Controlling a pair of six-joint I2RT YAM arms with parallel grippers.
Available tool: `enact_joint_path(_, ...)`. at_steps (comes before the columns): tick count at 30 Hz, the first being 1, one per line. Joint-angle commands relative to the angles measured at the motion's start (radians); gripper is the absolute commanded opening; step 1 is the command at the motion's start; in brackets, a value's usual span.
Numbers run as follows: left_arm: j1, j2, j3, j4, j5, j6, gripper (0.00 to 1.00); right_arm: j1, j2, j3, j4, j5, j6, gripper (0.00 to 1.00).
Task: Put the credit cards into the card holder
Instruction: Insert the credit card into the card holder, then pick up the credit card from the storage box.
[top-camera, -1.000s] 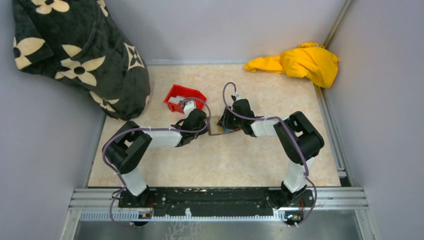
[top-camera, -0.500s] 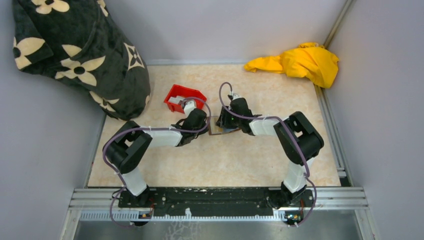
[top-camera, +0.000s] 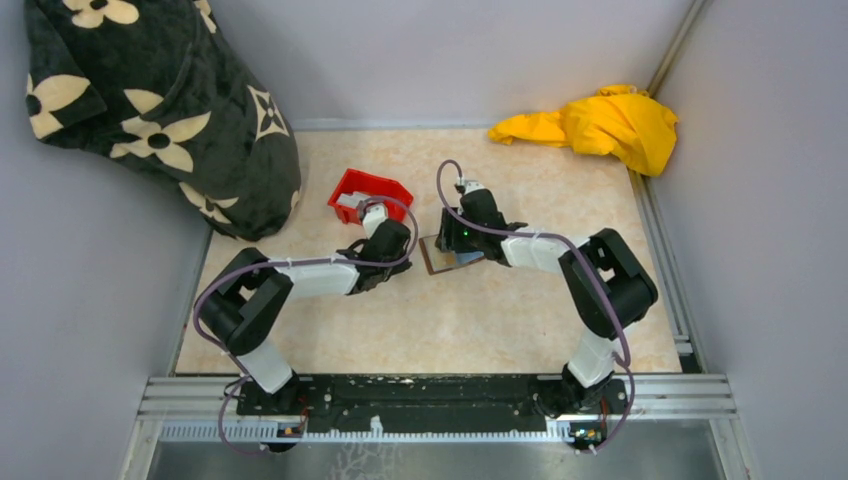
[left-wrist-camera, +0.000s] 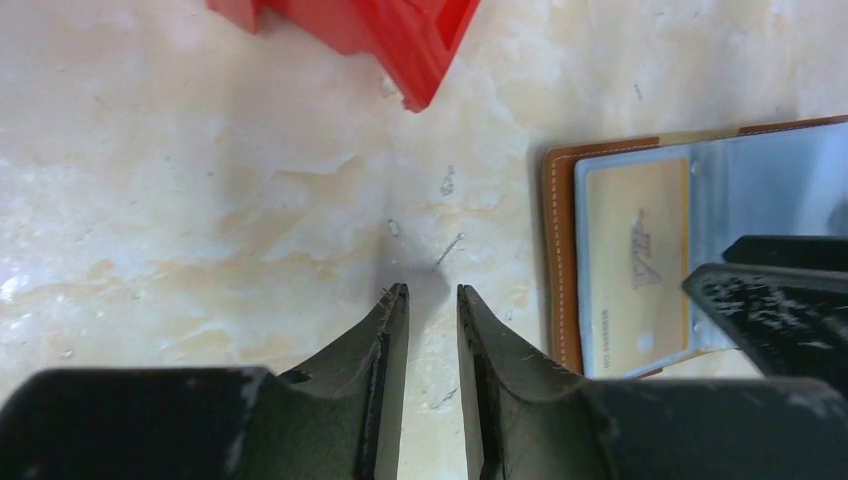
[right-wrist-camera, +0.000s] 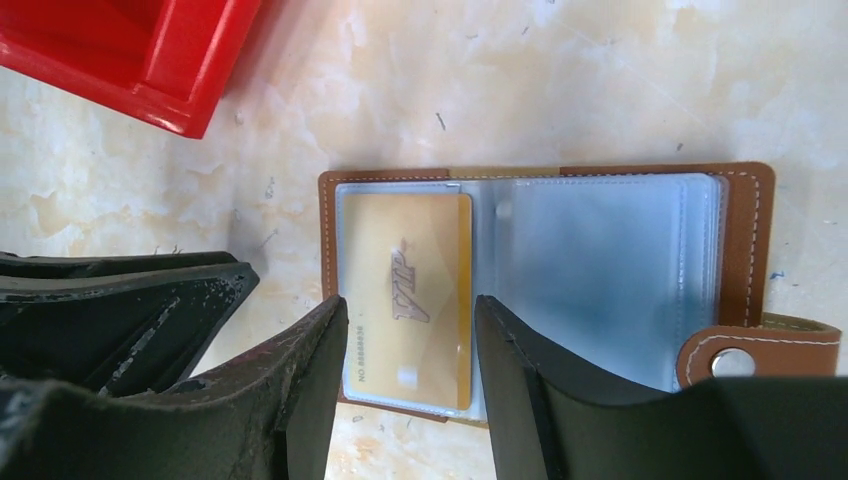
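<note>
Bright, even light throughout; wrist views sharp, soft shadows falling on the table (left-wrist-camera: 180, 200).

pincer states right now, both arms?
Left pincer: barely open, holding nothing.
Right pincer: open, holding nothing, over the card sleeved in the card holder.

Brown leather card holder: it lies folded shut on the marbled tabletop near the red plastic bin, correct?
Not shut. The brown leather card holder lies open on the marbled tabletop near the red plastic bin, its clear sleeves exposed and a gold card in one, as the right wrist view shows.
</note>
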Motion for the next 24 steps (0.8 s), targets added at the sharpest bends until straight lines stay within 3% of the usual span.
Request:
enact_joint_path(1, 0.007, -0.044, -0.013, -0.091, -0.031, 0.017, 0.32, 0.017, -0.075, 0.069, -0.008, 0.020, -0.035, 0.51)
enact_joint_path(11, 0.007, -0.290, -0.035, -0.164, -0.120, 0.007, 0.32, 0.031, -0.095, 0.251, -0.112, 0.025, -0.083, 0.50)
enact_joint_path(19, 0.015, -0.543, -0.101, -0.217, -0.338, -0.012, 0.40, 0.045, 0.137, 0.647, -0.282, -0.058, -0.205, 0.50)
enact_joint_path(24, 0.087, -0.569, -0.126, -0.253, -0.349, -0.072, 0.41, 0.061, 0.336, 0.959, -0.414, -0.126, -0.300, 0.51)
